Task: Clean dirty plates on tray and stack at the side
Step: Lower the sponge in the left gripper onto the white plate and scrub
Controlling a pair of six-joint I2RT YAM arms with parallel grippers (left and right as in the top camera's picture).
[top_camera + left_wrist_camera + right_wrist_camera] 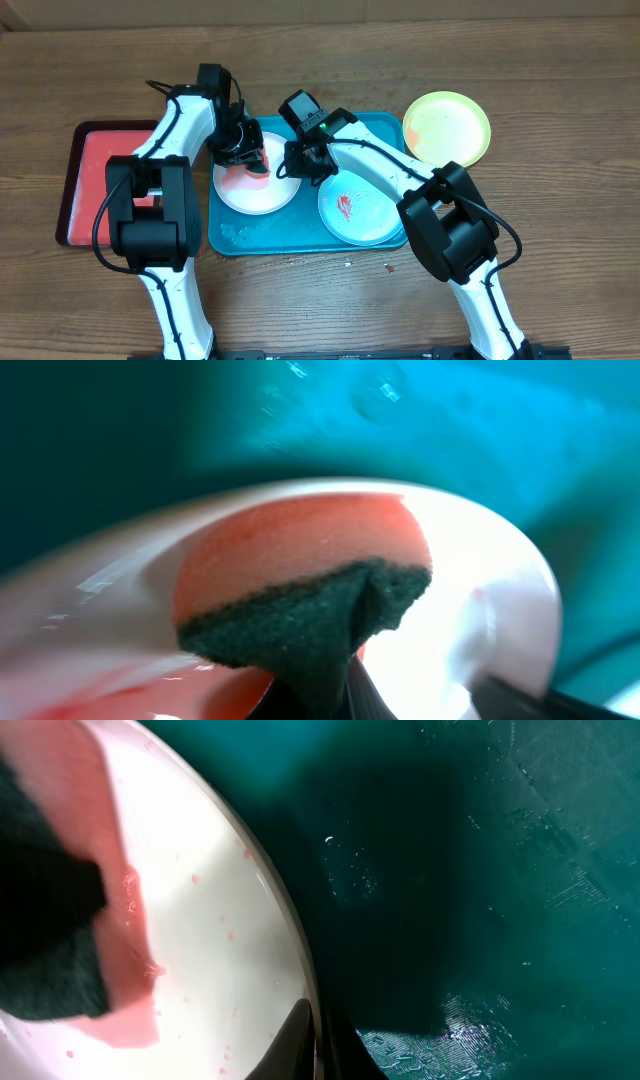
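The white plate [262, 192] lies on the left half of the turquoise tray [385, 128], smeared pink-red. My left gripper [250, 158] is shut on an orange sponge [258, 164] with a dark green scrub layer and presses it onto this plate. In the left wrist view the sponge [300, 570] fills the middle over the white plate [480, 590]. My right gripper [299, 163] is shut on the white plate's right rim [300, 970], one finger inside and one outside. A bluish-white plate [358, 207] with a red smear lies on the tray's right half. A yellow-green plate [447, 127] sits off the tray, at the upper right.
A smaller red tray [95, 185] with a dark rim lies left of the turquoise one, under the left arm. Water droplets glisten on the turquoise tray floor [480, 1020]. Bare wooden table [320, 300] runs along the front.
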